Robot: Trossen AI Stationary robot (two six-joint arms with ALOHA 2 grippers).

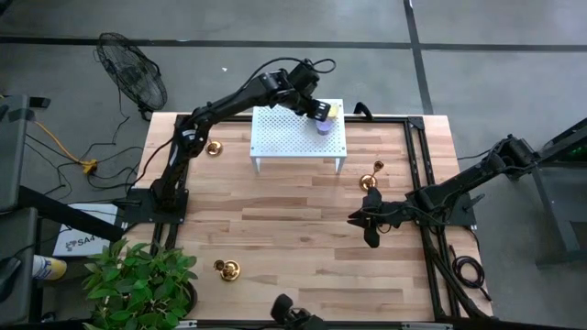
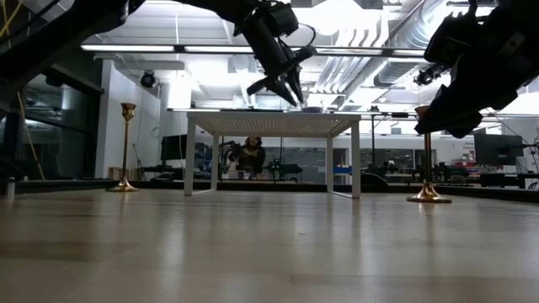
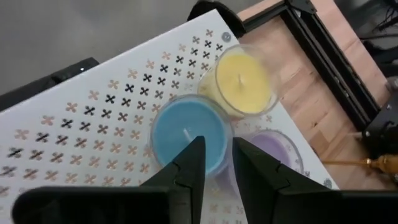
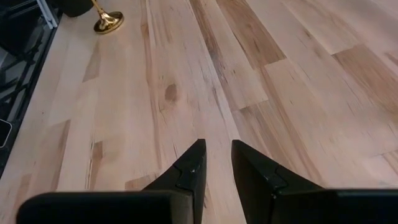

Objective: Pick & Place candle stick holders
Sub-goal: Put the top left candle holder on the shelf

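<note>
Overhead and side views of a wooden table (image 1: 303, 247) carrying a small white perforated stand (image 1: 284, 133) near its far edge; the left gripper (image 1: 318, 112) reaches over the stand's right corner, above three small candles, blue (image 3: 189, 134), yellow (image 3: 241, 84) and purple (image 3: 273, 149), grouped touching one another on the perforated top; its fingers (image 3: 186, 171) are slightly parted with a narrow gap between them, the tips just over the blue candle and holding nothing; the right gripper (image 1: 367, 223) hangs over bare boards on the table's right side, its fingers (image 4: 189, 168) likewise a little apart and empty; three brass candle stick holders stand upright on the table, all apart from the grippers: the first holder (image 1: 215, 147) to the left of the stand, near the left arm's base; the second holder (image 1: 371, 179) to the right of the stand, just beyond the right gripper; the third holder (image 1: 227, 269) near the table's front left, beside a potted plant (image 1: 138, 280); a floor fan (image 1: 133, 73) stands beyond the table's far left corner
</note>
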